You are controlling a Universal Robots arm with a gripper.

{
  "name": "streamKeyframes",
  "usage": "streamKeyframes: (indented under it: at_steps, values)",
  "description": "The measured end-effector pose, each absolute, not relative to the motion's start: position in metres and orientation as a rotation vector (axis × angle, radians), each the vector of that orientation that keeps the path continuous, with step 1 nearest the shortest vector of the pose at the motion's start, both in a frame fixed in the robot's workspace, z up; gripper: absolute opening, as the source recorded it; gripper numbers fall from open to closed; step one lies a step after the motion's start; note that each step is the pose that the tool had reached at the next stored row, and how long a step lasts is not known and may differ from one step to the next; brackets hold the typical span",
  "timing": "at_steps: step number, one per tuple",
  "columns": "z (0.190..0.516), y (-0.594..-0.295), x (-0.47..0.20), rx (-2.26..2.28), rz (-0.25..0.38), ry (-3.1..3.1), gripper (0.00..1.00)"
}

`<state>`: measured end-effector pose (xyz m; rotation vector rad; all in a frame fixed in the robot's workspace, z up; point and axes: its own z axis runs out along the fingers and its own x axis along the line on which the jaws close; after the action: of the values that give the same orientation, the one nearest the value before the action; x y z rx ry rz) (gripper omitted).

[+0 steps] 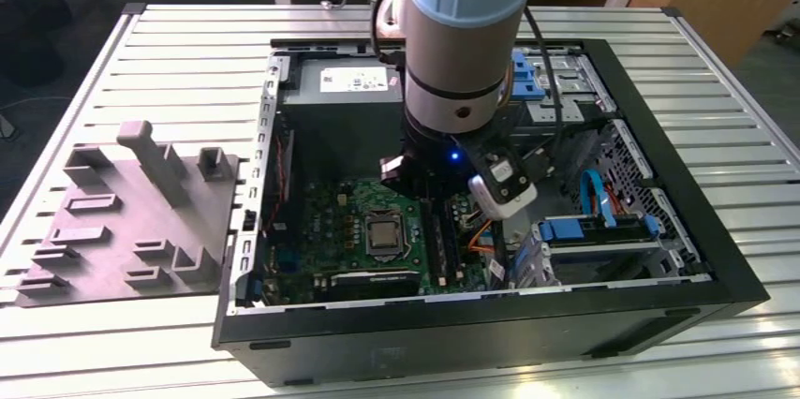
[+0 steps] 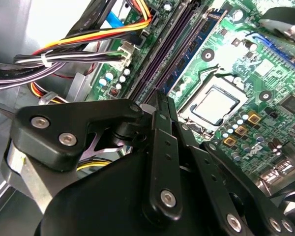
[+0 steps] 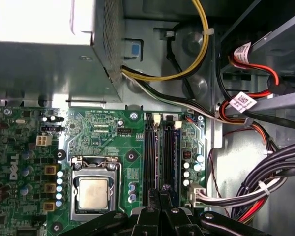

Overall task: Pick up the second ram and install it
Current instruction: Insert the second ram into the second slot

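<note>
1. Where the computer case (image 1: pixel 737 277) lies open, a blue memory stick (image 3: pixel 176 157) sits slotted in the board (image 3: pixel 103 128) just beside the gripper (image 3: pixel 162 191), its fingers pressed together, empty.
2. The case rests on a slatted table (image 1: pixel 187 52) beside a grey tray (image 1: pixel 125 230).

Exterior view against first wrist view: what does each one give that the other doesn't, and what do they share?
The exterior view gives the slatted table, the grey fixture tray on it, the arm and the blue drive brackets. The first wrist view gives the gripper lined up with the black memory slots, and the yellow cable. Both share the green motherboard and its processor socket.
</note>
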<state>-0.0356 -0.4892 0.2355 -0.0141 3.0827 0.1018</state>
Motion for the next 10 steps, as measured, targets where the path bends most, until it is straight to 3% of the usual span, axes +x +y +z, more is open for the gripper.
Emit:
streamKeyframes:
  at_steps: [10]
  values:
    - [0.2319, -0.4889, -0.0388, -0.013, 0.122, 3.081, 0.11]
